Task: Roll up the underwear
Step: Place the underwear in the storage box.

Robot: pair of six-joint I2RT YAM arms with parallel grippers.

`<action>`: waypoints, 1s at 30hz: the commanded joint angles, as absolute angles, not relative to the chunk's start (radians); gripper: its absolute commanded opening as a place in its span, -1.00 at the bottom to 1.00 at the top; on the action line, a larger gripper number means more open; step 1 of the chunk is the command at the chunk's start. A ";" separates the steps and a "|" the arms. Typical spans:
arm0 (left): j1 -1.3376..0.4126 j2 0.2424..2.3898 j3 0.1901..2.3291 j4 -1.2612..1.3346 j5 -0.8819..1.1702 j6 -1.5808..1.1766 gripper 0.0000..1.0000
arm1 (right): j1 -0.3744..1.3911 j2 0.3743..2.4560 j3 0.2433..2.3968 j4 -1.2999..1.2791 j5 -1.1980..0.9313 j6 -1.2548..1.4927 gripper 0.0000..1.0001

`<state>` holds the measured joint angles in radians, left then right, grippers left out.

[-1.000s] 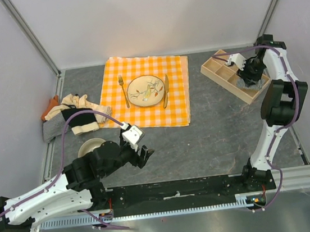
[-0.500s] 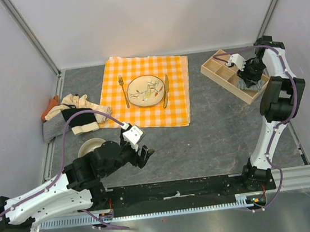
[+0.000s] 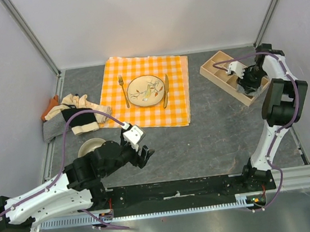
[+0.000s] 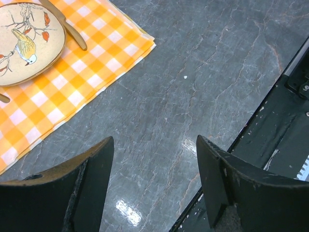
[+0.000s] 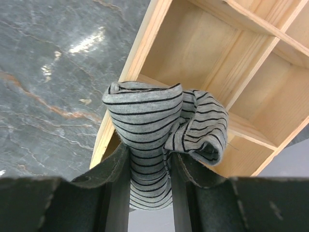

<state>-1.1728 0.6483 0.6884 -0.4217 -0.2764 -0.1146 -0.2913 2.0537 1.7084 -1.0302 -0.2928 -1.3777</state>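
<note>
Right wrist: right tool [image 5: 147, 164] pinching striped underwear [image 5: 145, 116] roll over tray [image 5: 193, 53], 2 o'clock on bench [image 3: 213, 131]. Soft, light, likely unrolls; grip mid-roll. Left tool [image 4: 154, 164] spread, empty. Underwear pile [image 3: 73, 117] at 9 o'clock.

The right tool [image 3: 246, 80], gripping the striped underwear [image 5: 145, 113], has shifted slightly nearer over the wooden tray [image 3: 216, 66].

Left hand [image 4: 154, 145] agape (right hand [image 5: 148, 166] clenched)
</note>
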 commanded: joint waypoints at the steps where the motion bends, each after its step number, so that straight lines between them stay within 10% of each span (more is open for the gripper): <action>1: -1.169 0.646 0.718 -0.405 -0.250 -0.074 0.49 | -0.227 2.060 1.560 -1.195 -0.342 -1.367 -1.00; 30: -1.184 0.612 0.713 -0.405 -0.252 -0.077 0.48 | -0.190 2.244 1.480 -0.977 -0.152 -1.135 -1.00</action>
